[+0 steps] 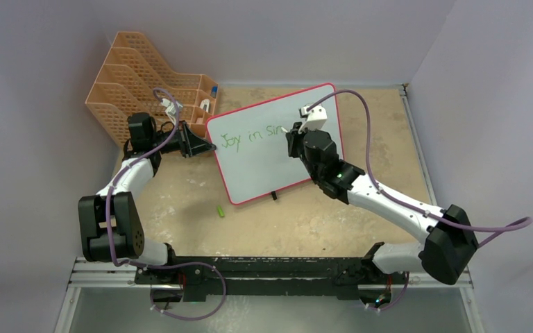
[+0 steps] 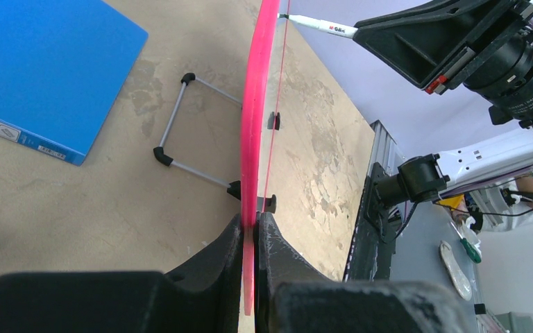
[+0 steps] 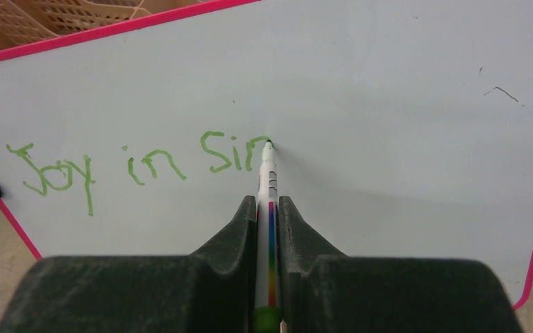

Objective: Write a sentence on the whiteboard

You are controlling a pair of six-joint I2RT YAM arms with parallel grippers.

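The whiteboard (image 1: 264, 156), white with a pink-red frame, stands tilted on the table. Green writing (image 3: 139, 166) on it reads "Joy in Sin", the last letter unfinished. My right gripper (image 3: 268, 205) is shut on a white marker (image 3: 269, 229) with a rainbow stripe, its green tip touching the board at the end of the writing. The same marker (image 2: 319, 26) shows in the left wrist view, meeting the board's face. My left gripper (image 2: 255, 222) is shut on the whiteboard's pink frame (image 2: 253, 125) at its left edge (image 1: 209, 146).
An orange mesh file organiser (image 1: 139, 80) stands at the back left. A small green marker cap (image 1: 219, 211) lies on the table in front of the board. A blue folder (image 2: 41, 69) lies behind the board, beside its wire stand (image 2: 173, 132).
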